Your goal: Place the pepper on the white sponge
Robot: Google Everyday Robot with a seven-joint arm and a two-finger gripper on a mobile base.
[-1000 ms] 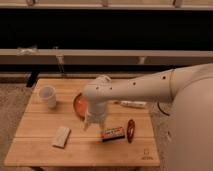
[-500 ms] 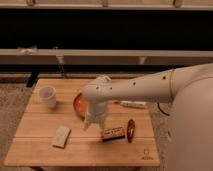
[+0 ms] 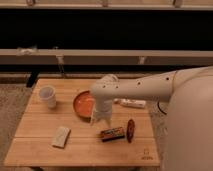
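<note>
The pepper, small, dark red and glossy, lies on the wooden table to the right of a red-orange box. The white sponge, a flat cream block, lies at the front left of the table. My gripper hangs from the white arm over the table's middle, just behind the box and at the right edge of the orange bowl. It is between the sponge and the pepper and touches neither.
A white cup stands at the table's left. A white elongated object lies right of the bowl. My white body fills the right side. A dark wall with a rail runs behind the table.
</note>
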